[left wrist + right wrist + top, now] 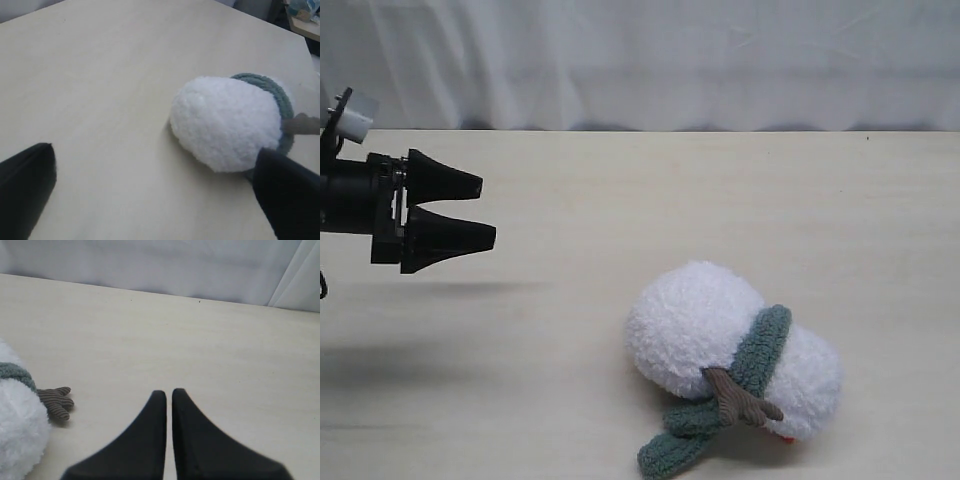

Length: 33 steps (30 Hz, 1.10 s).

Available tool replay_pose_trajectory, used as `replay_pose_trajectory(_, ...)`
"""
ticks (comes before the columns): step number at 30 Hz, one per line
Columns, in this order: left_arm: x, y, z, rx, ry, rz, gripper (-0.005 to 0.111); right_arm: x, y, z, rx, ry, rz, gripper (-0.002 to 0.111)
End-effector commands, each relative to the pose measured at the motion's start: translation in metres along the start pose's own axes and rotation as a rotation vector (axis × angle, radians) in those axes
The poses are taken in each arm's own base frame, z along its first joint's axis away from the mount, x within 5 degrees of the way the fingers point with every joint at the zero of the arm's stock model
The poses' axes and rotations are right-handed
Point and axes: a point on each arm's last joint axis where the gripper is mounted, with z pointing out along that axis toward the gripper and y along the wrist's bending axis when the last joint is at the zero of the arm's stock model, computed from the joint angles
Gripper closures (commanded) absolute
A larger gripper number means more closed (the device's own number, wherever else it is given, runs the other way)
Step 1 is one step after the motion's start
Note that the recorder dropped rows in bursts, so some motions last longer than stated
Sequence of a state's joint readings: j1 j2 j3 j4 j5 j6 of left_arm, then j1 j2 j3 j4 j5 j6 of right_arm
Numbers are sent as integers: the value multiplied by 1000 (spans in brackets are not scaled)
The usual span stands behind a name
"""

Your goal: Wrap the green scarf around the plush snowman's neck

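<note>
Fluffy white two-ball plush snowman [695, 325] lies sideways near the pale tabletop [620, 200] front edge, head twd front-right corner, w/ fuzzy sage-green fleece scarf [765, 345] round its neck; black left gripper [485, 211], jaws apart, hovers well off by left edge; black right gripper [169, 395] closed, empty.

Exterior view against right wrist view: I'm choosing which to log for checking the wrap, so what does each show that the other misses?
Only the exterior: the open left gripper in the air, the loose ends of the green scarf and the whole plush snowman on its side. Only the right wrist: the right gripper, shut and empty. Both: the scarf wrapped round the snowman, a brown twig arm and the table.
</note>
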State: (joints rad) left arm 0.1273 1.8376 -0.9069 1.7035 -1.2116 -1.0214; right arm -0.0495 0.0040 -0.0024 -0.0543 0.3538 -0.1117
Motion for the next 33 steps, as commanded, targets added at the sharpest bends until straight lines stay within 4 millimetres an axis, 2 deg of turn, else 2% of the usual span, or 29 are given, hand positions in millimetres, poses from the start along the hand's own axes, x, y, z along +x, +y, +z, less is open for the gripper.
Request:
replay_pose_trajectory(1,-16,-26,-15,-29,-38,7,5,0,-1,0,9,-12,-4,104)
replay_pose_trajectory(10,-45,-78,-57,-147,-80,55,5,0,-1,0,9,-12,-4,104)
replay_pose_trajectory(16,-62,-105,-68,-174,-71,175,5,0,-1,0,9,-12,-4,104)
replay_pose_trajectory(20,-67,-112,-70,-184,-78,206,5,0,-1,0,9,-12,-4,104)
replay_pose_trajectory(33,-67,-112,-70,-184,-78,206,5,0,-1,0,9,-12,-4,104)
